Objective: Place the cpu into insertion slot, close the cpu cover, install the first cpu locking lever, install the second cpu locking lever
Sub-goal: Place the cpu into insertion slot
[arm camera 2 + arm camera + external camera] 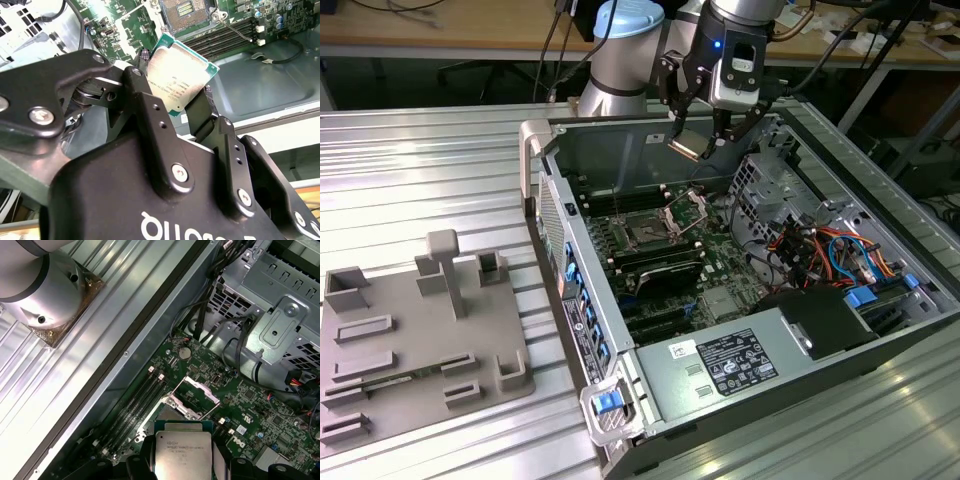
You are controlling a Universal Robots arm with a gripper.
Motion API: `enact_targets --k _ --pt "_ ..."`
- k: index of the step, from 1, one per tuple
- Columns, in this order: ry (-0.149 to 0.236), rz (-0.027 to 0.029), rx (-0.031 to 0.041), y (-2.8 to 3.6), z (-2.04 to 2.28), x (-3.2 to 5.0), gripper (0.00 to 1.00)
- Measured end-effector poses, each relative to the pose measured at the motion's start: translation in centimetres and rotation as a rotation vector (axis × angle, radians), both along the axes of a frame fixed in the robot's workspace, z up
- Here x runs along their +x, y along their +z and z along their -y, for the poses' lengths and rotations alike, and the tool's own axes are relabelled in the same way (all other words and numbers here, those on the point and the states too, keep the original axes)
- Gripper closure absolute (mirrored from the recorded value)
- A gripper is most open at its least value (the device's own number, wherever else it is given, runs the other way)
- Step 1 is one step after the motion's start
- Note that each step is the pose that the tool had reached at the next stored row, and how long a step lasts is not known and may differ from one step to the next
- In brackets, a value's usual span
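Observation:
My gripper [698, 140] hangs above the open computer case, shut on the cpu [685, 146], a thin square chip with a silvery face held by two opposite edges. In both wrist views the cpu [180, 80] [182, 455] sits between the black fingers [145, 100]. The insertion slot [645, 232] lies lower on the green board, a dark square socket, apart from the chip. Beside it the cpu cover [686, 208] stands raised on its hinge, seen as a silvery frame [194, 396] in the first wrist view. A thin wire locking lever [235, 32] juts out next to the socket [185, 9].
Long black memory slots [655, 265] flank the socket. A metal drive cage [770, 185] and bundled orange and blue cables [825, 250] fill the case on the exterior view's right. A grey fixture plate [415, 340] lies on the ribbed metal table at the exterior view's left.

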State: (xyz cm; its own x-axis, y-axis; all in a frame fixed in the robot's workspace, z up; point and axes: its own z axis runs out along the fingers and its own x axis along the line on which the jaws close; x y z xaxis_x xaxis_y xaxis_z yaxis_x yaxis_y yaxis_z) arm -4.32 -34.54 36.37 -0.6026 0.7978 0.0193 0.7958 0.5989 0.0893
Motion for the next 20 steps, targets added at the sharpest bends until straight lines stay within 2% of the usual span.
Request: enact_targets --k 8,20 --pt "-0.012 0.0 0.0 0.0 0.0 0.0 0.45" --pt "-0.09 0.0 0.0 0.0 0.0 0.0 0.45"
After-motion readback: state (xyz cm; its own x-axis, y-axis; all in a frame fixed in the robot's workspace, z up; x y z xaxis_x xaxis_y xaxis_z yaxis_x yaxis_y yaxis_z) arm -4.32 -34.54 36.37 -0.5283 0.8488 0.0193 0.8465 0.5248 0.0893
